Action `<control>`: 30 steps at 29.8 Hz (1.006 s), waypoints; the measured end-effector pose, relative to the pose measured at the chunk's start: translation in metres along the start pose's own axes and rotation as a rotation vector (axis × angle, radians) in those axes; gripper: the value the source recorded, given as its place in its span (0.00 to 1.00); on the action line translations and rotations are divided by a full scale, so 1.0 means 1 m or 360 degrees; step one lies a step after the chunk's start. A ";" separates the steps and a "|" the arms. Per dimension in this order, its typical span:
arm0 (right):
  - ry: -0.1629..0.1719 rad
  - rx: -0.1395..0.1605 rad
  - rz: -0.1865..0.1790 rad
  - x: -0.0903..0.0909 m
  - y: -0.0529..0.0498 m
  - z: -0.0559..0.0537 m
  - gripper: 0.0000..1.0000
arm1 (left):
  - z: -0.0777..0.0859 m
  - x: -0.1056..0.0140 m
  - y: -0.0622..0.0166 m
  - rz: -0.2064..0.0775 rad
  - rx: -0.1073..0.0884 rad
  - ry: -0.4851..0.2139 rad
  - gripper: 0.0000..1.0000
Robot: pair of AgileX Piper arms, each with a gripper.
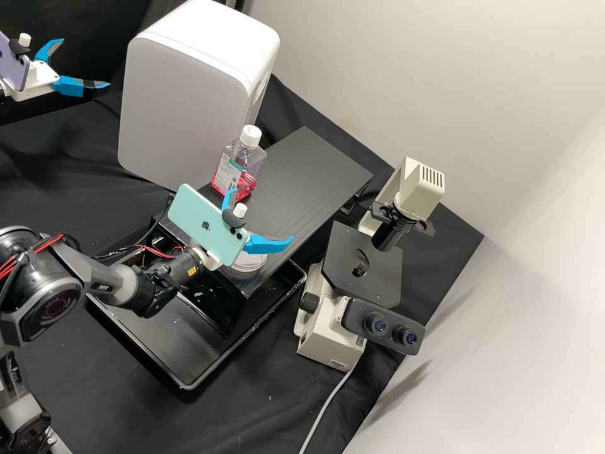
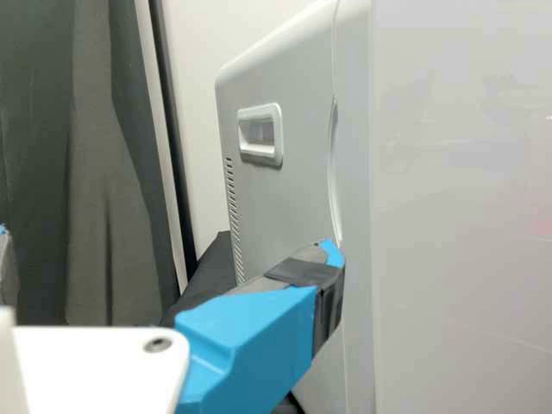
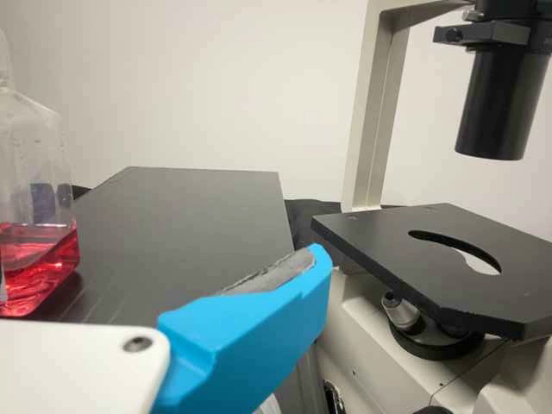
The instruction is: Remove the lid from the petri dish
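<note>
My right gripper [image 1: 263, 214] hangs open over the petri dish [image 1: 249, 265] at the platform [image 1: 315, 176] edge. If I close too low, I could drag the whole dish off. My left gripper [image 1: 85, 63] is open too.

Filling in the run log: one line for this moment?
right gripper: open, over petri dish at black platform near end | left gripper: open, beside white cabinet | grasp: none

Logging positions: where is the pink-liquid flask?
High view: the flask stands at the left edge of the black platform, beside the white box, beyond the right claw.
</note>
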 end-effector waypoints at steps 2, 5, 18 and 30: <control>0.0000 0.0000 0.0000 0.000 0.000 0.000 1.00 | 0.000 0.000 0.0000 0.0000 0.0000 0.0000 1.00; 0.0000 0.0000 0.0000 0.000 0.000 0.000 1.00 | 0.000 0.000 0.0000 0.0000 0.0000 0.0000 1.00; 0.0000 0.0000 0.0000 0.000 0.000 0.000 1.00 | 0.004 0.000 -0.0005 0.0006 -0.0023 0.0008 1.00; 0.0000 0.0000 0.0000 0.000 0.000 0.000 1.00 | 0.058 -0.008 -0.0053 0.0119 0.0005 -0.0186 1.00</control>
